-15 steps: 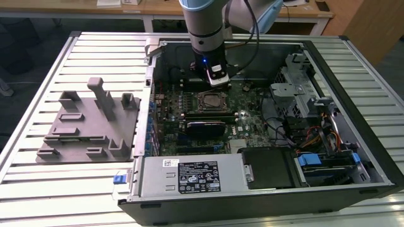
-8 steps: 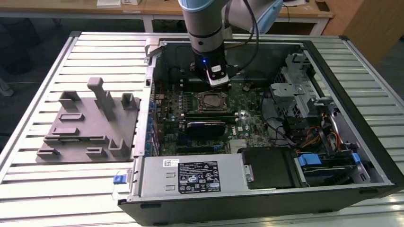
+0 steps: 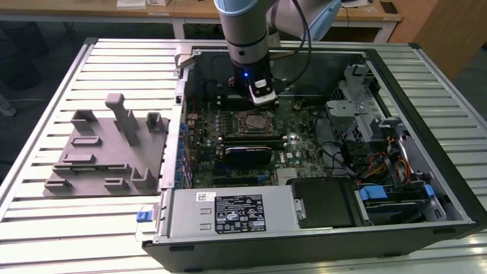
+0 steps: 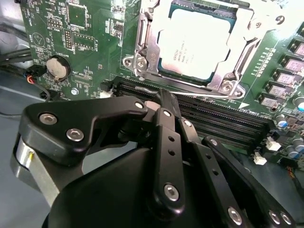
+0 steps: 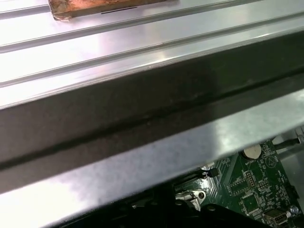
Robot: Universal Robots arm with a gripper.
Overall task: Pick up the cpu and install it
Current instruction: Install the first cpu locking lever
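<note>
Cpu (image 4: 197,40) sits flat in the socket (image 4: 142,52) on the green circuit board (image 4: 90,42), silvery top facing up, with the socket's metal frame lying around its edges. In the exterior view the cpu (image 3: 255,121) is near the middle of the board inside the open computer case (image 3: 320,251), just in front of the arm (image 3: 245,28).

The claw (image 4: 161,97) is drawn together and grips nothing. Its tip hangs over the black memory slots (image 4: 223,121) just beside the socket, apart from the cpu. In the exterior view the claw (image 3: 263,98) points down into the case, close above the board at the socket's far edge.

A round coin battery (image 4: 57,67) sits on the board, well apart from the socket. A grey plastic tray (image 3: 106,154) with upright posts lies on the slatted metal table (image 3: 45,228) at the exterior view's left, beside the case.
</note>
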